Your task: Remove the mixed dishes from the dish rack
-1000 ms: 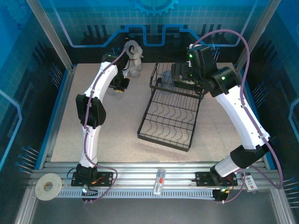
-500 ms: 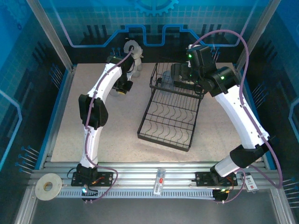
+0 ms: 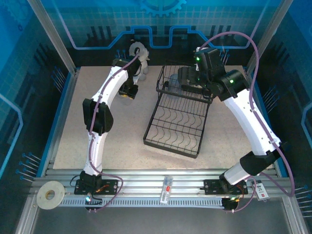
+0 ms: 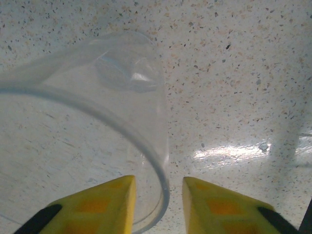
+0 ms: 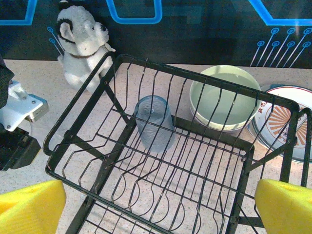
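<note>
**Left end effector astride cup rim on desk; right end effector spread over rack basket**

We find the left end effector (image 4: 158, 181) narrowly parted, with one finger inside and one outside the rim of a clear cup (image 4: 97, 97). A gap shows between the outer finger and the cup wall. We therefore judge the cup unclamped and resting on the desk (image 4: 243, 73), at about 11 o'clock of the work area. Straddling the rim suits a thin-walled vessel, since the wall can be pinched without spanning the whole body.

The right end effector (image 5: 158, 195) stands fully spread and empty over the raised basket of the dish rack (image 3: 175, 124), at 1 o'clock of the desk. Ahead of its fingers the ribbed tumbler (image 5: 153, 124) sits among the basket wires. In our judgement the wide opening is readiness to span it.

At 2 o'clock from the tumbler a pale green bowl (image 5: 224, 105) sits at the basket's far rail; we cannot tell whether it is inside or beyond. The orange-patterned plate (image 5: 285, 122) lies flat on the desk at 3 o'clock, outside the rack. The dog figurine (image 5: 80, 39) stands at 11 o'clock.
</note>
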